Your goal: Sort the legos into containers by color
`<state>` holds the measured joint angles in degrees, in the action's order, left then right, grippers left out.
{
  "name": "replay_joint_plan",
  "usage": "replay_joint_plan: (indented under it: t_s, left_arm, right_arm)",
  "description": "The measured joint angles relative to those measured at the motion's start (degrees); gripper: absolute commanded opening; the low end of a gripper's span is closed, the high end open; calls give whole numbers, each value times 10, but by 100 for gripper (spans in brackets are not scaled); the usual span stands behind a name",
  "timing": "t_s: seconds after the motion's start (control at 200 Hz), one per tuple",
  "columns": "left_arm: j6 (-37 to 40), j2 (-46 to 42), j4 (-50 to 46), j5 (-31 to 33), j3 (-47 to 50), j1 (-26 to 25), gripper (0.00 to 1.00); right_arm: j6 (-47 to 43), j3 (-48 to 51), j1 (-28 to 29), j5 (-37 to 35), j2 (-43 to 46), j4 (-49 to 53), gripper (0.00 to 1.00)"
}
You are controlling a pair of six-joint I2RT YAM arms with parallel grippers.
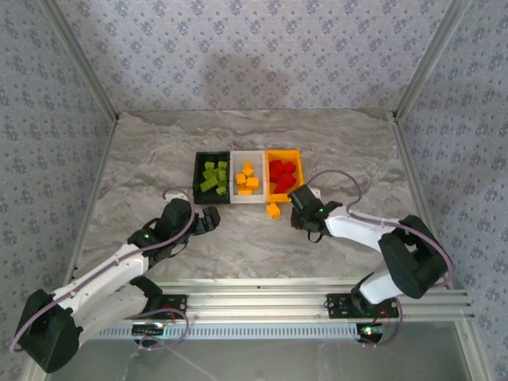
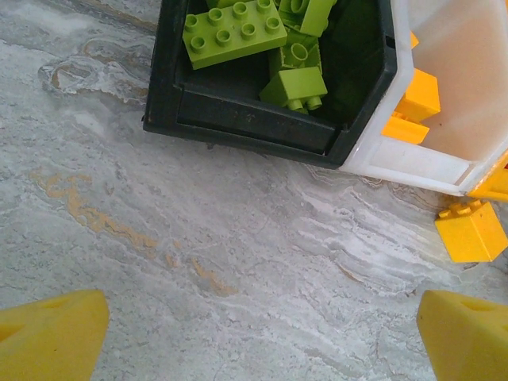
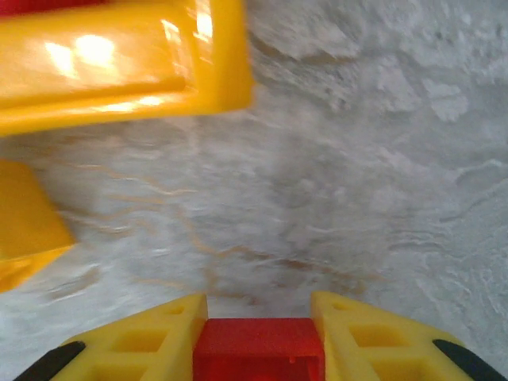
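**A:** How much room is there on the surface?

**B:** Bare marble lies to the left, to the right and behind the three bins. A metal rail runs along the near edge and carries both arm bases. The bins stand in one row with their walls touching: the black bin, the white bin and the orange bin.

**A:** And the bricks?

**B:** The green bricks lie in the black bin. The orange-yellow bricks are in the white one and the red bricks in the orange one. A loose orange-yellow brick sits on the marble just in front of the orange bin's near left corner.

**A:** The left tool?

**B:** Its jaws stand wide apart with nothing between them. It is over bare marble, just in front of the black bin.

**A:** The right tool?

**B:** It is clamped on a single red brick, which sits squarely between its two yellow fingers. It is near the orange bin's front wall, with open marble ahead and to its right. Whether the brick touches the marble cannot be told.
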<state>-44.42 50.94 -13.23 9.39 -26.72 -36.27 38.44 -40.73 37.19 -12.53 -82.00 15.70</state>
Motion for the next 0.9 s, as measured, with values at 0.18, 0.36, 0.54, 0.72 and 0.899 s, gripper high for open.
replay_joint_plan:
  t_s: [0.18, 0.36, 0.54, 0.72, 0.899]
  left_arm:
    - [0, 4, 0, -1, 0, 3, 100]
    - [0, 12, 2, -10, 0, 3, 100]
    - [0, 8, 1, -11, 0, 3, 100]
    - [0, -6, -2, -12, 0, 3, 100]
    - [0, -11, -3, -12, 0, 3, 100]
  right_arm:
    - [-30, -101, 2, 2, 28, 22, 36]
    - [-61, -234, -29, 6, -61, 7, 38]
    - [-96, -356, -61, 0, -202, 4, 41]
    - [-119, -413, -71, 0, -261, 16, 71]
    - [-130, -408, -66, -1, -237, 19, 84]
